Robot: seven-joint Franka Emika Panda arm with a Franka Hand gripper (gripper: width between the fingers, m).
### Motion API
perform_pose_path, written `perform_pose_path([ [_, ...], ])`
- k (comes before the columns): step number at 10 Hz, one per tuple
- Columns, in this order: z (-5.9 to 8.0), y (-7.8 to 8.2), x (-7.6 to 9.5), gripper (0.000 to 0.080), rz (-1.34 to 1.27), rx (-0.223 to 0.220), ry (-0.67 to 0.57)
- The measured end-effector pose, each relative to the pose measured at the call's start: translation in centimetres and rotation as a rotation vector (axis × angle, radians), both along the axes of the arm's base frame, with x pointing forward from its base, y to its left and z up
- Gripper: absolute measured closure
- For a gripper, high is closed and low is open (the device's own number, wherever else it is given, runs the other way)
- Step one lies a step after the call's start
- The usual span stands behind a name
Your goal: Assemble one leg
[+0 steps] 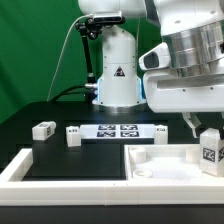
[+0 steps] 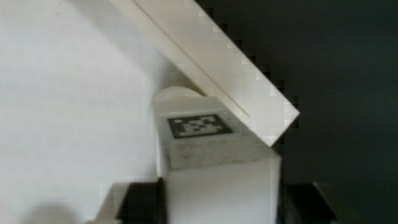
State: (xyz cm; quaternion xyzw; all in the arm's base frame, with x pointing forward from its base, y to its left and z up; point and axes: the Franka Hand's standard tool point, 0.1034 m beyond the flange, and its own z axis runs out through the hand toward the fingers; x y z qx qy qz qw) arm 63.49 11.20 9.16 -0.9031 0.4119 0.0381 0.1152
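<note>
**Leg at risk of catching on the panel's edge**

I am gripping the leg (image 2: pixel 214 165) in my end effector (image 2: pixel 217 200), clamping it narrowly by its sides. I am holding it at the panel (image 2: pixel 71 110), by its edge, at the exterior view's right; I cannot tell whether they are touching. If I am pushing off-line, the tip may be jamming there, or the leg twisting loose and dropping onto the surface (image 1: pixel 100 150).

The leg (image 1: pixel 210 149) was a small white block with a black-and-white square tag on its face. It stood upright at the exterior view's right, held between the gripper's (image 2: pixel 215 205) fingers. Its rounded end was near the white panel's (image 1: pixel 150 172) edge.
</note>
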Motion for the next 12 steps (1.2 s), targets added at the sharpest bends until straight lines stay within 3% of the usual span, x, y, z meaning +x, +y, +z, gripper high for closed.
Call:
perform_pose_path([
  [7, 0.14, 0.46, -0.12, 0.0499, -0.416, 0.038, 0.101],
  [8, 0.12, 0.5, -0.13, 0.0423, -0.403, 0.038, 0.098],
  [9, 0.12, 0.51, -0.13, 0.0283, -0.36, 0.037, 0.087],
  [10, 0.08, 0.54, -0.14, 0.0283, -0.35, 0.037, 0.084],
  [11, -0.09, 0.38, -0.17, 0.0179, -0.244, 0.035, 0.059],
  [12, -0.02, 0.54, -0.18, 0.0159, -0.137, 0.023, 0.038],
])
